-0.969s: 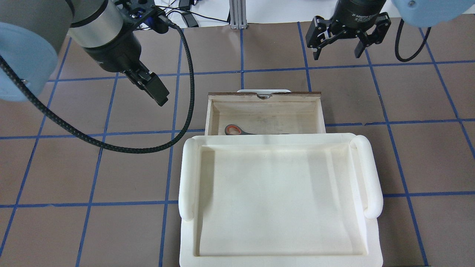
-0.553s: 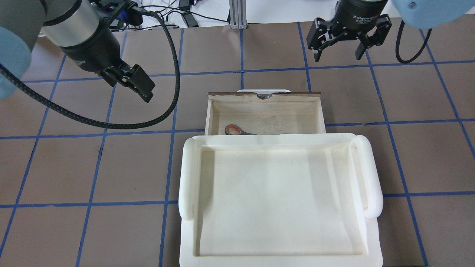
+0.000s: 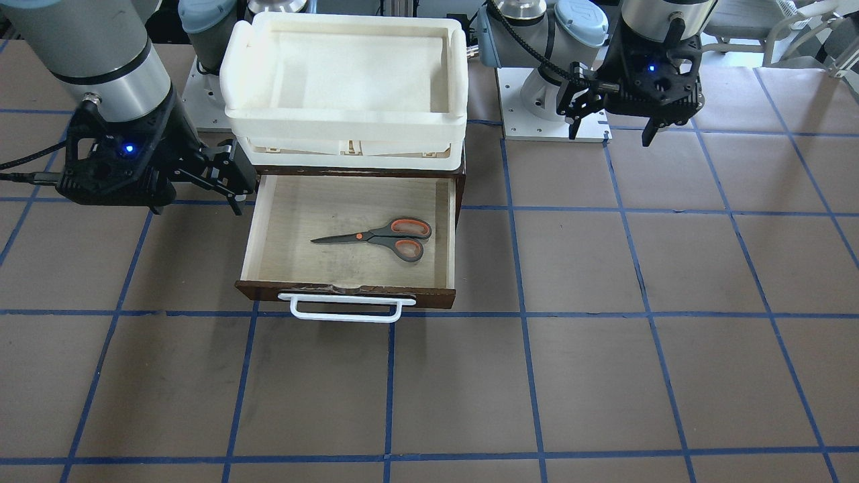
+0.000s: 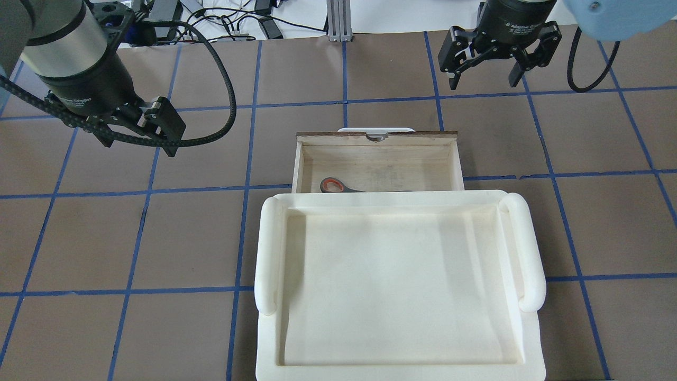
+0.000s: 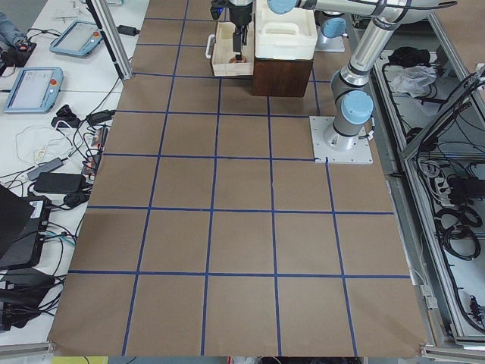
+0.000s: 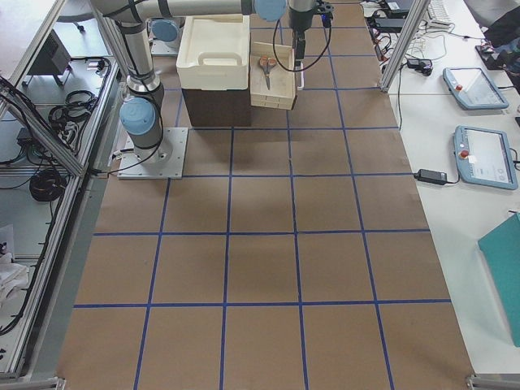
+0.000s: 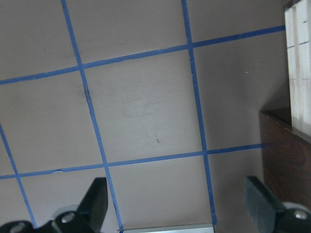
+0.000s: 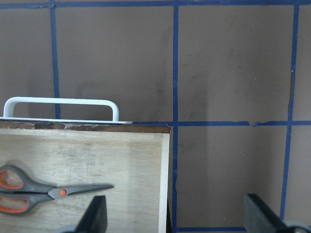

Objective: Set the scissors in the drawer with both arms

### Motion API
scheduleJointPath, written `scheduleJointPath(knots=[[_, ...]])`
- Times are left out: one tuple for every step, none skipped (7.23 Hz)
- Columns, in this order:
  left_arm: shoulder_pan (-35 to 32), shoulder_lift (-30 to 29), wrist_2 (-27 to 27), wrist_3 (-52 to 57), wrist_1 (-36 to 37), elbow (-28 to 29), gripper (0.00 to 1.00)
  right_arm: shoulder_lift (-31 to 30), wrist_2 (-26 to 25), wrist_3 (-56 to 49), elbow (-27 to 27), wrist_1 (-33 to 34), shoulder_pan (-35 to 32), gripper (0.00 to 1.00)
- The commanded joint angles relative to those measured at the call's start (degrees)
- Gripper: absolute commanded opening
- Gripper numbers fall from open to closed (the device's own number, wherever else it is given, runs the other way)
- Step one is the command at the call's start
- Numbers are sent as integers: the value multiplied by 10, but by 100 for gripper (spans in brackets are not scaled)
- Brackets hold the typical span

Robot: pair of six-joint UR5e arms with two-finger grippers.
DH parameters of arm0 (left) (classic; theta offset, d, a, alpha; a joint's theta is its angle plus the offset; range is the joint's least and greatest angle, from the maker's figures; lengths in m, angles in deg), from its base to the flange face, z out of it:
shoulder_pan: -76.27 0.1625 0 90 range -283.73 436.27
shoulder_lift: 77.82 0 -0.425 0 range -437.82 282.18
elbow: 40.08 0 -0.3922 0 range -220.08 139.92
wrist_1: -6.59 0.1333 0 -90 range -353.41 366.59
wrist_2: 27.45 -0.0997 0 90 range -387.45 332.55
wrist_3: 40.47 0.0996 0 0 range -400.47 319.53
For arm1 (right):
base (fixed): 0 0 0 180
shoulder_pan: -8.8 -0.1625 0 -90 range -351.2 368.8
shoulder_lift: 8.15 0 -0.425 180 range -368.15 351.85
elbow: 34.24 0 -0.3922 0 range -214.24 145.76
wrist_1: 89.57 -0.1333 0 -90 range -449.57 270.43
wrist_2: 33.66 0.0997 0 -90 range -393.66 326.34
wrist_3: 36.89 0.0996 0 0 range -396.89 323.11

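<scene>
the tabletop (image 3: pixel 604 376) is covered in matte brown paper, ruled into squares by blue tape. at the middle of its robot-side edge stands a dark brown wooden cabinet (image 5: pixel 283 76). a white foam tray (image 3: pixel 342 127) sits on top of it, rectangular, with thick rounded rims and a shallow smooth well.

the drawer (image 3: pixel 436 297) is pulled out of the cabinet toward the operators' edge. its front is a dark brown board, a little chipped along the top. it carries a white bar handle (image 3: pixel 342 317), a slim rounded loop. the walls and floor inside are pale bare wood with faint grey smudges.

the scissors (image 3: pixel 382 237) lie flat on the drawer floor, roughly parallel to the drawer front. the slim dark blades are together and point toward the robot's right. the grey oval handles, lined orange-red, lie toward the robot's left, and an orange dot marks the pivot. in the overhead view the tray's rim hides part of them.

the left pincer (image 3: pixel 609 137) hangs over bare tabletop well apart from the drawer, toward the tabletop's left end. it is released and empty, its black fingers (image 7: pixel 97 196) spread wide. the right pincer (image 4: pixel 482 83) hangs beyond the drawer's front right corner, likewise released, with nothing between its fingers (image 8: pixel 257 211).
</scene>
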Motion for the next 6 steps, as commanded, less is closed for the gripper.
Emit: scheduleJointPath(knots=[[18, 1, 48, -5, 4, 0, 98, -1, 0, 3, 0, -2, 1, 100], [19, 1, 54, -8, 29, 1, 98, -2, 0, 5, 0, -5, 0, 100], [15, -3, 54, -12, 38, -1, 99, -3, 1, 5, 0, -15, 0, 100], [12, -1, 83, -20, 39, 0, 99, -9, 0, 5, 0, -19, 0, 100], [11, -2, 95, -18, 38, -1, 99, -9, 0, 5, 0, -17, 0, 100], [11, -1, 94, -18, 37, -1, 99, -9, -1, 5, 0, -17, 0, 100]])
